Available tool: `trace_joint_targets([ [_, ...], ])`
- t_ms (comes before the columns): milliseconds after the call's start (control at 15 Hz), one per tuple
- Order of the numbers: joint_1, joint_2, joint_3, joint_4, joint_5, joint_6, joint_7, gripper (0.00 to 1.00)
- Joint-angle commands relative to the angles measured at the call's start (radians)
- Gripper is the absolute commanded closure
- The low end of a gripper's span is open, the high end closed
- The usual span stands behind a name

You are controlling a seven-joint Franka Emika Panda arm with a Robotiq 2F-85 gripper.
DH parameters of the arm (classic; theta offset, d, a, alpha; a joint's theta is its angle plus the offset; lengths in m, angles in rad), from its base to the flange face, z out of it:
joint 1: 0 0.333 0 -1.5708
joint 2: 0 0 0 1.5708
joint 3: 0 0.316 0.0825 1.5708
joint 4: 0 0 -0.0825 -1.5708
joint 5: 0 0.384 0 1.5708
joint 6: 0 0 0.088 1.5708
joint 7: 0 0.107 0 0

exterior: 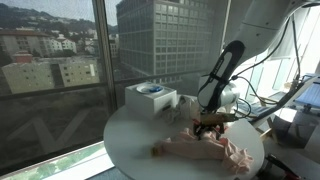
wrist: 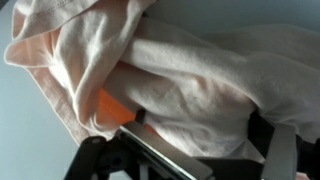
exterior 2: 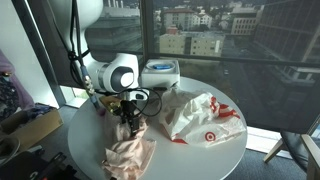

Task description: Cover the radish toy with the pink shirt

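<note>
The pink shirt (exterior 2: 130,155) lies bunched on the round white table (exterior 2: 190,160); it also shows in an exterior view (exterior: 185,149). In the wrist view the shirt (wrist: 190,80) fills the frame. A small orange patch, probably the radish toy (wrist: 112,108), peeks out from under its folds. The toy is hidden in the second exterior view. My gripper (exterior 2: 130,124) points down onto the shirt and also shows in an exterior view (exterior: 208,126). In the wrist view the gripper (wrist: 200,125) has its fingers spread, with cloth lying between them.
A white box with a blue item (exterior 2: 160,72) stands at the table's back, also seen in an exterior view (exterior: 150,97). A white plastic bag with red marks (exterior 2: 200,118) lies beside the shirt. Large windows stand close behind the table. Cables and clutter sit by the robot base (exterior 2: 30,125).
</note>
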Motion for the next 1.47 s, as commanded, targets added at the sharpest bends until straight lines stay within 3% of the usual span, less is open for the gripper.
trace_joint_targets([
  [0, -0.008, -0.029, 0.032, -0.020, 0.090, -0.031, -0.072, 0.00],
  [67, -0.006, -0.029, 0.035, -0.018, 0.103, -0.043, -0.081, 0.00],
  [133, -0.003, -0.022, 0.030, -0.014, 0.106, -0.046, -0.085, 0.25],
  [267, -0.005, -0.009, 0.025, -0.010, 0.110, -0.051, -0.096, 0.32],
  [467, -0.001, 0.009, 0.004, -0.008, 0.092, -0.038, -0.105, 0.58],
  [733, 0.014, 0.006, 0.010, 0.001, 0.079, -0.038, -0.131, 0.85],
  [800, 0.044, 0.008, -0.006, 0.014, 0.039, -0.060, -0.123, 0.93],
  [867, 0.057, 0.010, -0.005, 0.025, 0.011, -0.068, -0.141, 0.98],
  [1200, 0.112, 0.018, 0.014, 0.074, -0.115, -0.082, -0.201, 0.96],
  [1400, 0.120, 0.006, -0.038, 0.069, -0.160, -0.085, -0.168, 0.96],
])
